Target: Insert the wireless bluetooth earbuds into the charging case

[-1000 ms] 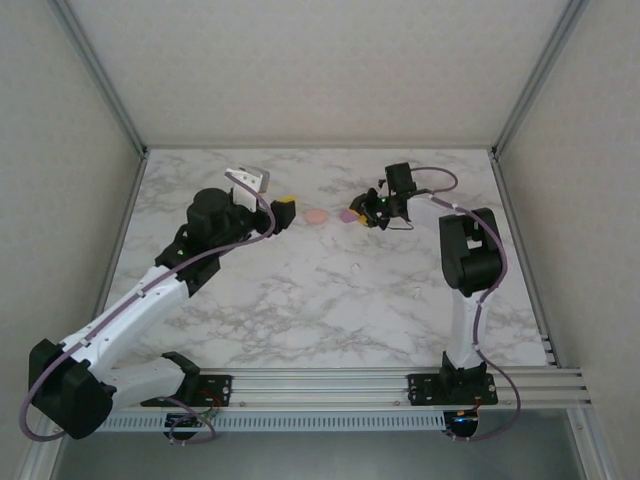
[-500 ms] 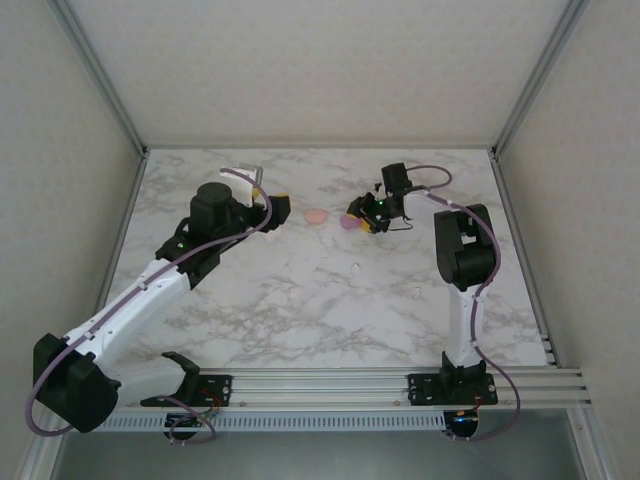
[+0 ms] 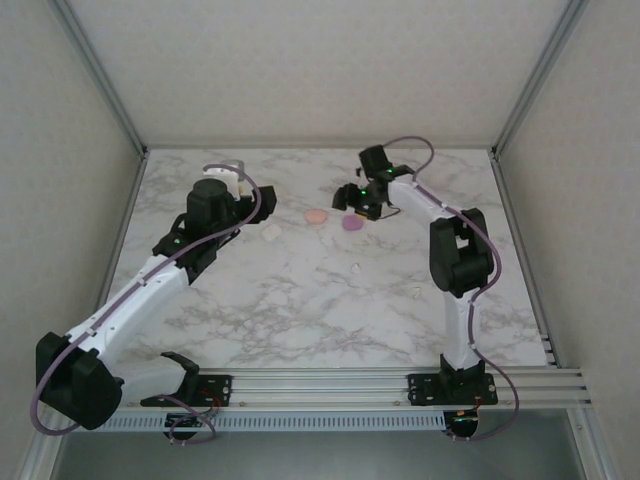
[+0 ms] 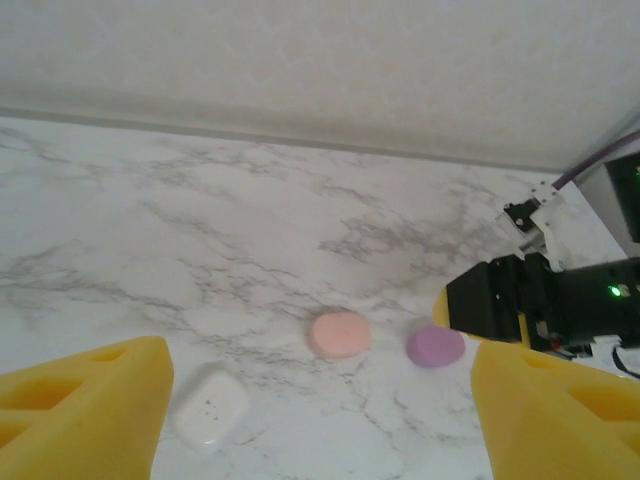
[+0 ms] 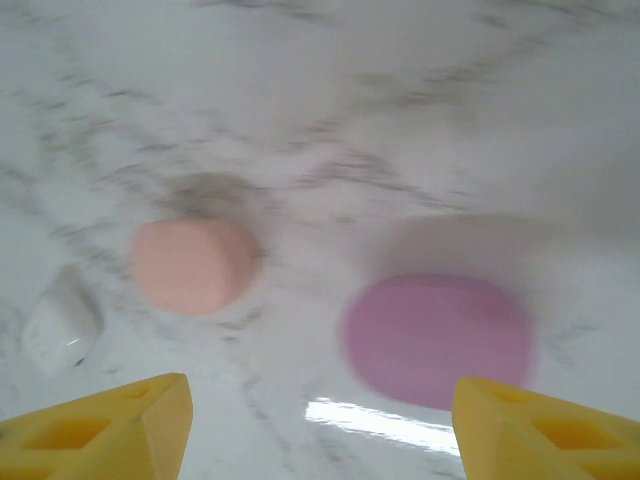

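Note:
Three rounded charging cases lie shut in a row on the marble table: white, salmon-pink and purple. My left gripper hovers open just behind and left of the white case, yellow fingers wide, nothing between them. My right gripper hangs open just behind the purple case, with the pink case to its left. Two tiny pale specks, one and another, lie nearer the front and look like white earbuds. The pink and purple buds are out of view.
The enclosure's back wall runs close behind the cases, and metal frame posts stand at the corners. The right gripper's black body sits right beside the purple case. Bare marble stretches toward the near rail.
The left gripper drew back to the left and the white case now lies bare on the table. The right gripper opened wider just behind the purple case.

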